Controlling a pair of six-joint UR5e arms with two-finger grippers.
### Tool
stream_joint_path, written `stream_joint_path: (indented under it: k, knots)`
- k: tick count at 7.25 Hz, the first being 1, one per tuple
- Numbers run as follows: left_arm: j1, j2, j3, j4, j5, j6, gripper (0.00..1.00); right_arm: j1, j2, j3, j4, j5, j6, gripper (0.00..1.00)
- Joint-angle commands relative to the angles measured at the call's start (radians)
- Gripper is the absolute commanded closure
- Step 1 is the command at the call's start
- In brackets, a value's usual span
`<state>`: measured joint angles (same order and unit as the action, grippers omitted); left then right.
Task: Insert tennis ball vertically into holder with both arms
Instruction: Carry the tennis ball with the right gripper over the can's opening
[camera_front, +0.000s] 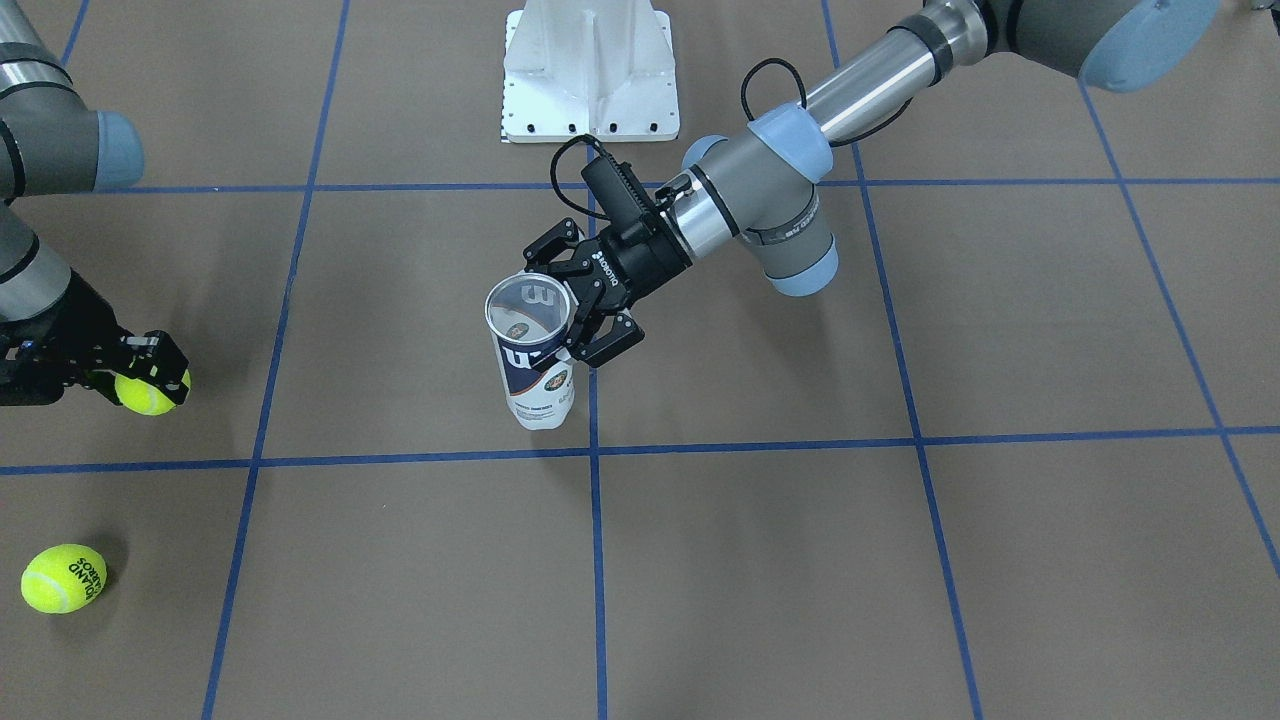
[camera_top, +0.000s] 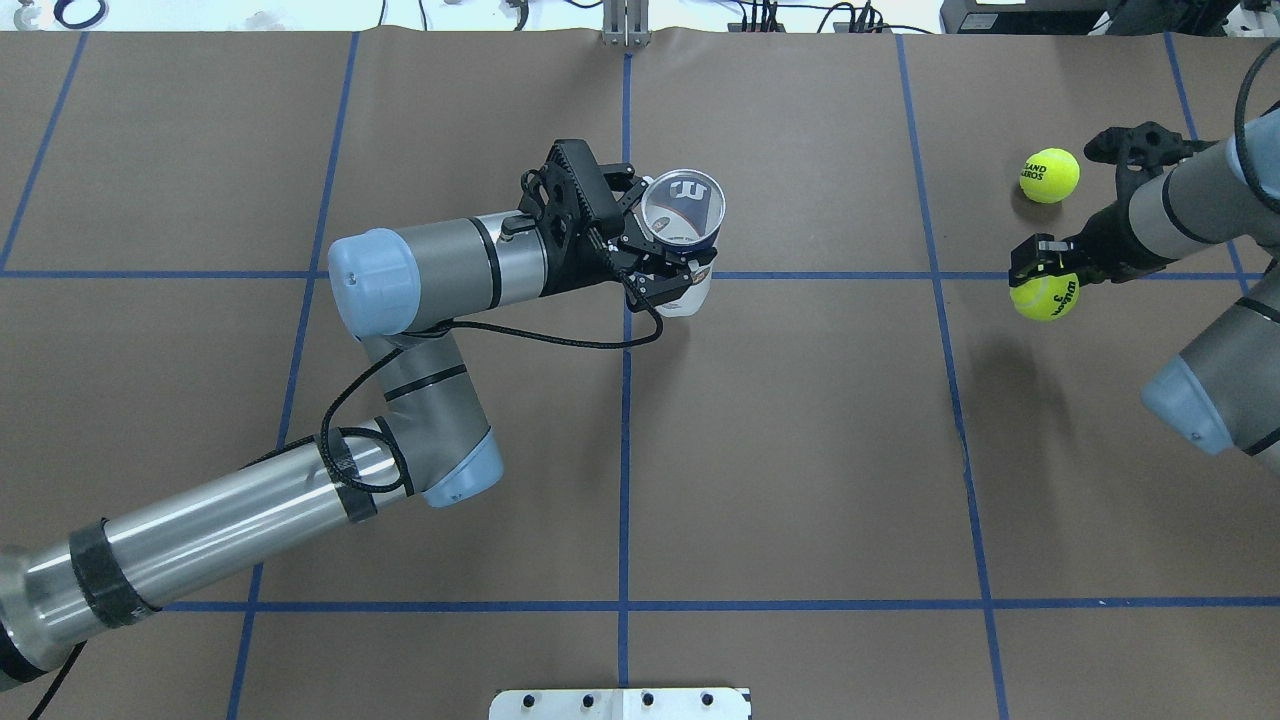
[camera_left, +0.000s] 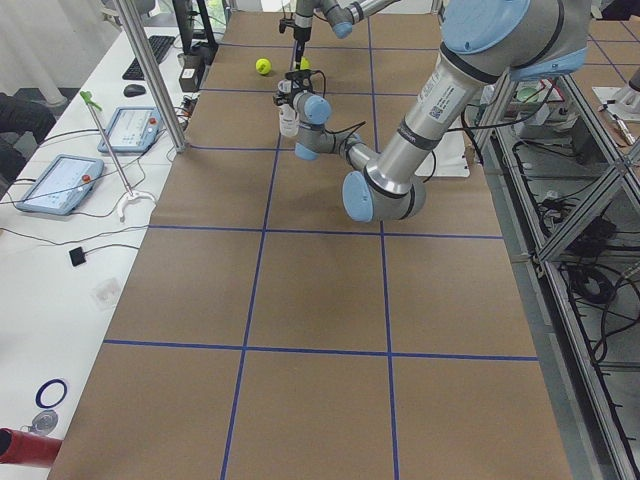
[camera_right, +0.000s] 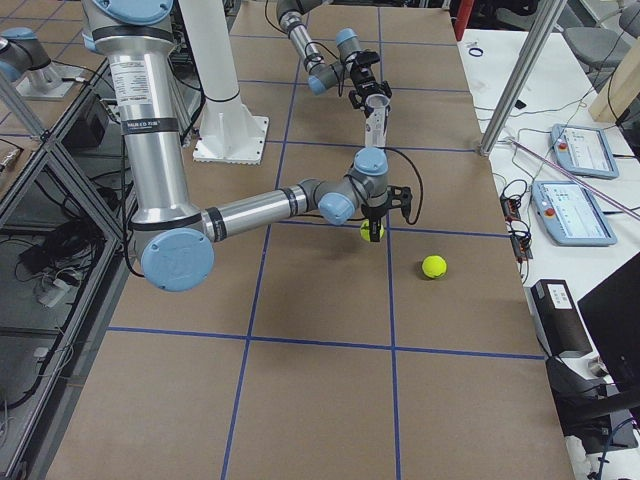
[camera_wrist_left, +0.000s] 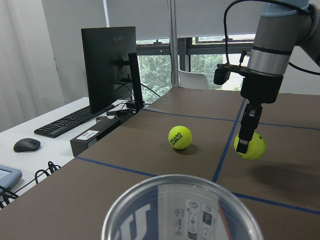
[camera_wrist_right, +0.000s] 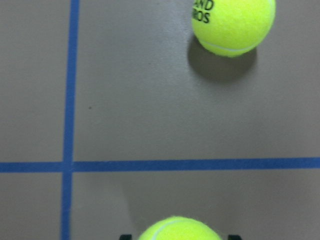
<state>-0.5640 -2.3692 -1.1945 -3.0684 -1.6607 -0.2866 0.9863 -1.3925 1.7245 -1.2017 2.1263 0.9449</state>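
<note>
The holder (camera_front: 536, 362) is a clear can with a navy and white label. It is held upright in the air near the table's middle, mouth up and empty inside (camera_top: 683, 208). My left gripper (camera_front: 572, 312) is shut on the holder from the side (camera_top: 668, 250). Its rim fills the bottom of the left wrist view (camera_wrist_left: 182, 207). My right gripper (camera_top: 1043, 283) is shut on a yellow tennis ball (camera_top: 1045, 298) and holds it just above the table, far to the holder's side (camera_front: 150, 392). The held ball also shows in the right wrist view (camera_wrist_right: 179, 229).
A second tennis ball (camera_top: 1049, 175) lies loose on the table just beyond the right gripper (camera_front: 63, 578). The white bolted base (camera_front: 590, 70) stands at the robot's edge. A side desk with a monitor (camera_wrist_left: 110, 65) and keyboard lies along the table's far side, across from the robot.
</note>
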Motion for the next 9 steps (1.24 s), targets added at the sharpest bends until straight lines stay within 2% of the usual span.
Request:
stream_joint_path:
  k: [1, 2, 3, 5, 6, 9]
  knots:
    - [-0.010, 0.034, 0.000, -0.012, -0.005, 0.009, 0.19, 0.005, 0.195, 0.127, -0.324, 0.032, 0.101, 1.00]
    - [-0.014, 0.060, -0.008, -0.015, -0.007, 0.010, 0.19, -0.011, 0.261, 0.157, -0.411, 0.034, 0.156, 1.00]
    - [-0.023, 0.080, -0.008, -0.024, -0.008, 0.010, 0.19, -0.038, 0.309, 0.165, -0.418, 0.034, 0.254, 1.00]
    - [-0.054, 0.093, -0.017, -0.021, -0.097, 0.009, 0.20, -0.095, 0.410, 0.152, -0.426, 0.032, 0.421, 1.00]
    - [-0.053, 0.111, -0.031, -0.020, -0.099, 0.003, 0.20, -0.115, 0.461, 0.141, -0.449, 0.032, 0.480, 1.00]
    - [-0.039, 0.110, -0.033, -0.018, -0.097, -0.115, 0.20, -0.132, 0.547, 0.115, -0.478, 0.029, 0.543, 1.00]
